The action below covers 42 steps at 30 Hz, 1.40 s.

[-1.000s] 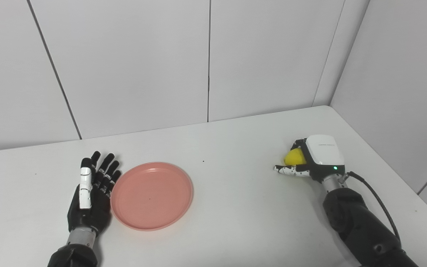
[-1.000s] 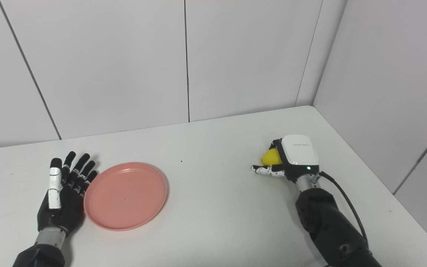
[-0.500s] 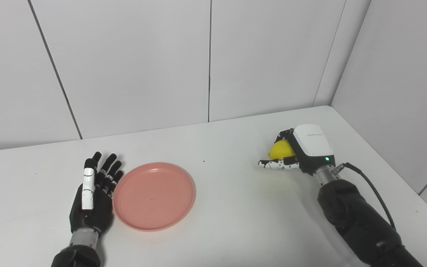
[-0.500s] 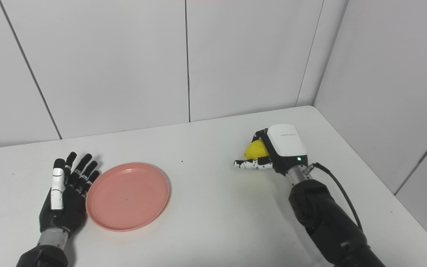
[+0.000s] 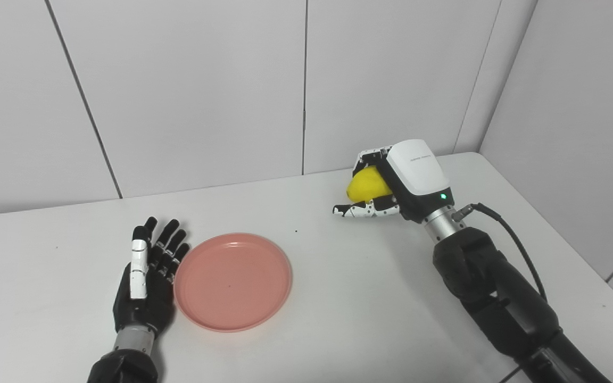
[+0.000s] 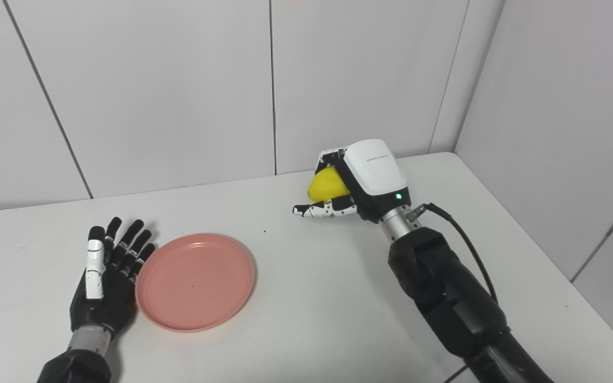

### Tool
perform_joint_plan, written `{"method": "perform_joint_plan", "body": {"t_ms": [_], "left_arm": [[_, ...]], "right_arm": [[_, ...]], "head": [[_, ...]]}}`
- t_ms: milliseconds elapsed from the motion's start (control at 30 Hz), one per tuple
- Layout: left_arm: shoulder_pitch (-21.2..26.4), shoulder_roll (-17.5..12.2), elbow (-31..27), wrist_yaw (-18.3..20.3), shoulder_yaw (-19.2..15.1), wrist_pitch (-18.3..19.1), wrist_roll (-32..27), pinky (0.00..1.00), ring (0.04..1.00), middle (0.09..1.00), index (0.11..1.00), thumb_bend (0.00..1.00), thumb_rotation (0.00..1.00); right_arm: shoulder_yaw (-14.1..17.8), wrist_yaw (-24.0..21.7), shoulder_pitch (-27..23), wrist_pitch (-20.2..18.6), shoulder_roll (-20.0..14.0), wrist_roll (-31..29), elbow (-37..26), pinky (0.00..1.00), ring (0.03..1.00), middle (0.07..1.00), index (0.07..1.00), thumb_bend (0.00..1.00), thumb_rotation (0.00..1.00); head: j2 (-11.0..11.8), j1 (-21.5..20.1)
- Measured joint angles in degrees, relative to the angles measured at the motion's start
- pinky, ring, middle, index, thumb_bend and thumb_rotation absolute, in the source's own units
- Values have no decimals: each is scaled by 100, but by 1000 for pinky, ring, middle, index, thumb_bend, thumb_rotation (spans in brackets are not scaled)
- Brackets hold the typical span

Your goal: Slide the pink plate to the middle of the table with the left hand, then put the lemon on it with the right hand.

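Nearest, at the bottom left: left robot hand (image 5: 144, 279) flat on the white bench (image 5: 349, 308), palm up, fingers (image 5: 171, 247) straight and spread, grasping nothing, its inner edge just beside the left rim of the pink plate (image 5: 233, 281); contact with the rim hard to tell. Plate lying flat and bare, left of the bench's middle. From the bottom right: dark right arm (image 5: 498, 298) reaching up and leftward, a black cable (image 5: 519, 244) looping beside the wrist. Farther back: right robot hand (image 5: 386, 183) lifted clear of the bench, white back shell turned up with a small green light lit, fingers curled over a yellow lemon (image 5: 365, 185), thumb (image 5: 362, 210) stretched out leftward beneath it. Lemon gripped and held in the air, well apart from the plate, up and to the right of it, over the rear middle of the bench. Small dark speck (image 5: 296, 231) on the bench between plate and raised hand. Farthest: plain pale wall panels (image 5: 195, 90) with dark vertical seams along the back, meeting a side wall (image 5: 578, 106) at the right corner.
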<state>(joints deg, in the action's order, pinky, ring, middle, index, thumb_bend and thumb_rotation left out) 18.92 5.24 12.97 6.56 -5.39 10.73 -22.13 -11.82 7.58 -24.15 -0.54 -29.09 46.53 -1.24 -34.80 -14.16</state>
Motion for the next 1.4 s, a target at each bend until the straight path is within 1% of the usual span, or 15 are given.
{"method": "perform_joint_plan", "body": {"t_ms": [133,200,333,400,467,533,567,633,767,833,933,1067,1200,1333,1400], "left_arm": [[-19,126,-44,-165,51,0,142,930,903,884,948,752,725],[-31,212,-68,-259,101,0,218,922,896,877,948,736,730],[-64,375,-107,-320,160,0,339,892,880,864,939,733,736],[-76,400,-112,-327,194,-1,387,882,876,863,939,733,742],[-86,407,-117,-341,208,-1,399,878,875,863,940,728,741],[-90,436,-119,-376,207,-3,409,878,874,862,939,725,737],[-91,468,-122,-394,207,-3,426,874,870,857,935,722,734],[-107,536,-152,-440,214,-5,499,869,866,853,934,722,730],[-110,559,-153,-505,274,-8,581,850,855,845,920,719,717],[-110,560,-154,-510,274,-9,585,844,849,836,913,716,710],[-109,562,-153,-529,275,-9,588,839,845,831,908,715,708],[-107,564,-153,-562,284,-10,615,840,844,829,904,717,707],[-107,564,-154,-563,291,-10,619,848,842,829,902,727,717],[-108,563,-160,-564,300,-10,624,845,840,826,904,711,721],[-109,563,-161,-566,299,-10,626,844,836,824,899,717,723]], "right_arm": [[-50,-260,-98,0,105,23,-198,155,202,271,321,595,532],[-117,-348,-180,29,168,18,-218,149,196,267,312,589,523],[-228,-347,-274,312,354,-5,-192,157,207,279,327,597,538],[-329,-350,-299,405,439,-3,-162,156,207,278,322,600,516],[-393,-359,-307,495,548,-5,-102,150,199,270,320,597,490],[-474,-386,-329,601,629,-7,20,148,197,269,324,593,482],[-496,-444,-334,648,659,-8,66,147,195,265,320,590,471],[-520,-471,-348,690,705,-8,115,152,201,270,341,583,494],[-575,-472,-439,779,744,16,244,143,190,259,326,591,502],[-606,-479,-440,781,782,25,248,159,214,293,402,585,510],[-712,-542,-439,791,888,26,250,164,223,303,429,585,507],[-813,-554,-440,923,964,63,277,144,202,278,357,601,506],[-933,-600,-441,974,998,166,365,157,217,292,380,595,488],[-1090,-701,-450,980,1026,277,556,154,206,277,350,587,529],[-1175,-707,-467,993,1070,323,683,164,214,288,359,585,559]], "head": [[-26,281],[-27,309],[-27,712],[-18,731],[-27,984],[-27,986],[-27,1090],[-27,1231],[-27,1320],[-27,1346],[-27,1363],[-44,1372],[-62,1364],[-79,1346],[-88,1337]]}}
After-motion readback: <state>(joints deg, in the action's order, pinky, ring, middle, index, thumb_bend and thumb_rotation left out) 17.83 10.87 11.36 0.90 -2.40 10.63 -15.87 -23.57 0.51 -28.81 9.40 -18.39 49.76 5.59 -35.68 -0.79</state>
